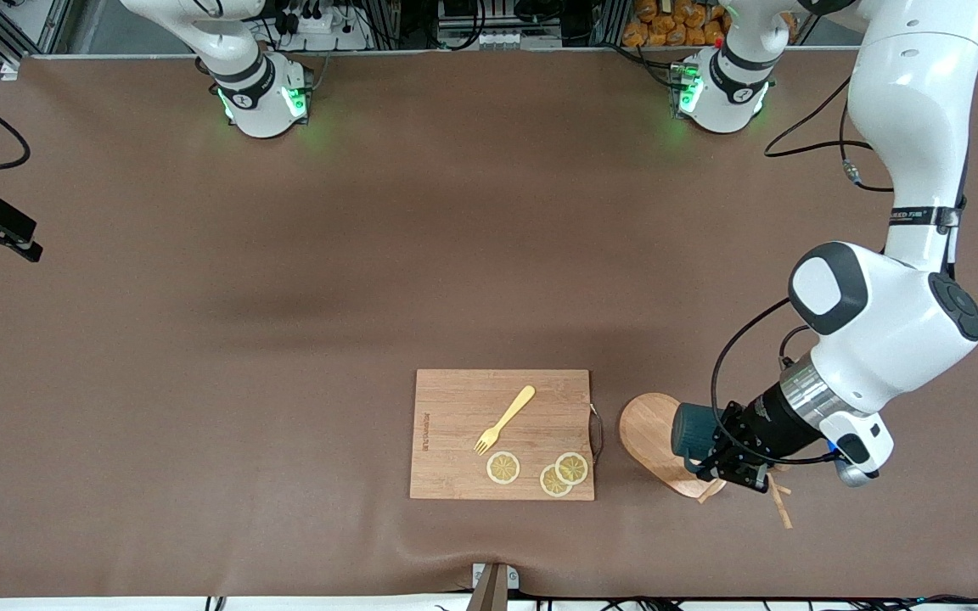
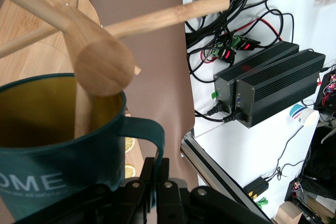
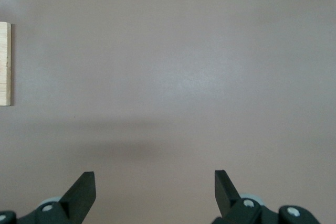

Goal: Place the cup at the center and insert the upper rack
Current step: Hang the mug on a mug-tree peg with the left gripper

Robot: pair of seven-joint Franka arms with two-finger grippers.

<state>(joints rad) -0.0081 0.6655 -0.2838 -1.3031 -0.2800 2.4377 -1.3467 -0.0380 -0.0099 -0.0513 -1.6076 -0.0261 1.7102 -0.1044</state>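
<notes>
The dark teal cup (image 1: pixel 693 428) hangs in the air over the oval base of the bamboo upper rack (image 1: pixel 646 424), toward the left arm's end of the table. My left gripper (image 1: pixel 714 450) is shut on the cup's handle (image 2: pixel 149 132). In the left wrist view the cup (image 2: pixel 52 171) sits close against the upper rack's round post (image 2: pixel 102 69), and one thin peg crosses its tan-yellow inside. Other pegs (image 1: pixel 782 505) stick out past the gripper. My right gripper (image 3: pixel 155 177) waits open over bare table, holding nothing.
A rectangular wooden cutting board (image 1: pixel 455 441) lies beside the rack's base, toward the table's middle. On it are a yellow fork (image 1: pixel 506 418) and three lemon slices (image 1: pixel 503 468). The board's edge (image 3: pixel 4 64) shows in the right wrist view. A brown mat covers the table.
</notes>
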